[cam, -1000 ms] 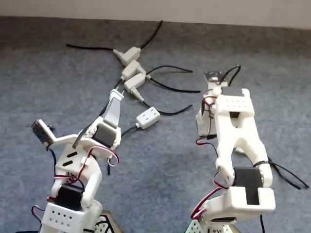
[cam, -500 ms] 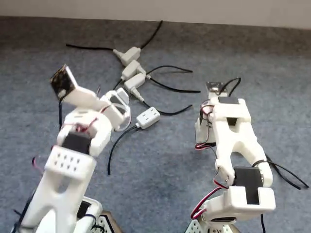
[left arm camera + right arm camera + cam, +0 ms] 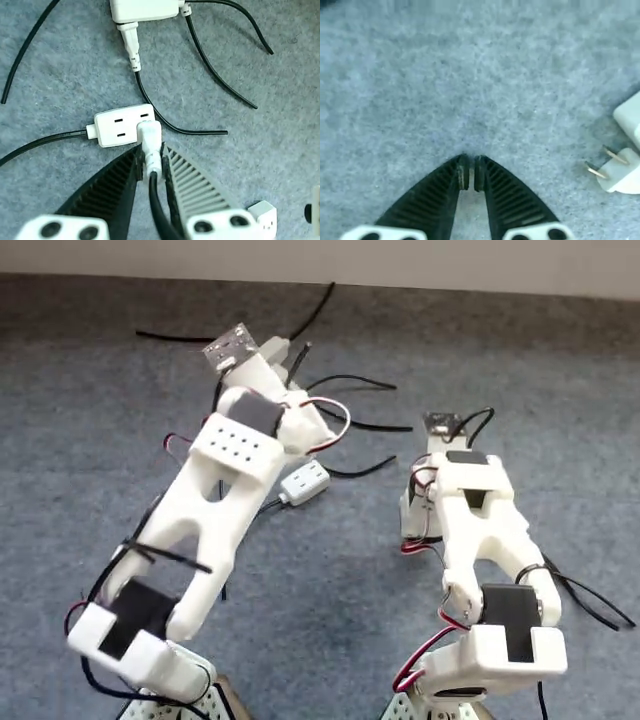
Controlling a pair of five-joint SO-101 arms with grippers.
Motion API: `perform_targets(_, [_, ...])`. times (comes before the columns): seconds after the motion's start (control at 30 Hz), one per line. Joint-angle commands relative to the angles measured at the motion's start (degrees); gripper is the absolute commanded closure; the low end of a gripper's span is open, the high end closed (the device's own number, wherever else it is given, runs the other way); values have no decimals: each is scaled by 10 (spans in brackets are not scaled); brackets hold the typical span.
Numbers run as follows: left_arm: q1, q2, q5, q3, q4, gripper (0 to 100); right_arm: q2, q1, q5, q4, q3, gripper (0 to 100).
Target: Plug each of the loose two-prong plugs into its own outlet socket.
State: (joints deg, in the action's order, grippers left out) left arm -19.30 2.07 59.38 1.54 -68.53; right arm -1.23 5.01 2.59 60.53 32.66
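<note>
Grey carpet [image 3: 90,440]: the surface under both arms, the cords and the outlet blocks.
Held plug [image 3: 149,136]: white; its long axis runs straight out from the left gripper [image 3: 151,156], head leading.
Held plug, cord [image 3: 156,200]: black, trails back between the two fingers.
Held plug, position: the head overlaps the near edge of the near outlet block [image 3: 117,129], beside that block's visible slot pairs. The prongs are hidden, so seating cannot be judged.
Left gripper, state: pinching the held plug at its rear, one ribbed finger on each side, parted only by the plug's width.
Left arm [image 3: 215,510]: lies extended across the carpet toward the far cluster of cords.
Far outlet block [image 3: 145,9]: white, with a second plug [image 3: 131,42] joined to its edge. It lies beyond the near block and apart from it.
Loose plug [image 3: 622,175]: white, lying flat on the carpet. Its two bare prongs [image 3: 602,161] aim at the carpet ahead of the right gripper's tips.
Right gripper [image 3: 471,172]: fingers pressed almost together, nothing between them, low over bare carpet.
Loose plug, relation: off to one side of the right gripper, clearly apart and untouched.
White casing [image 3: 631,117]: just beside the loose plug, cut off by the frame edge.
Right arm [image 3: 480,530]: folded near its base.
</note>
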Motion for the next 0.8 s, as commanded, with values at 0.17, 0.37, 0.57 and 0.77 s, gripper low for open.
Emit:
perform_targets(0.17, [-8,84,60,-57,-5,993,10,-6,-4,-7,-2,965])
perform_targets(0.37, [-17,82,61,-57,-5,993,10,-7,-3,-5,-6,965])
perform_targets(0.57, [-49,88,58,-51,-5,993,10,-7,-2,-5,-6,965])
perform_targets(0.77, [-38,88,57,-51,-4,993,10,-7,-2,-5,-6,965])
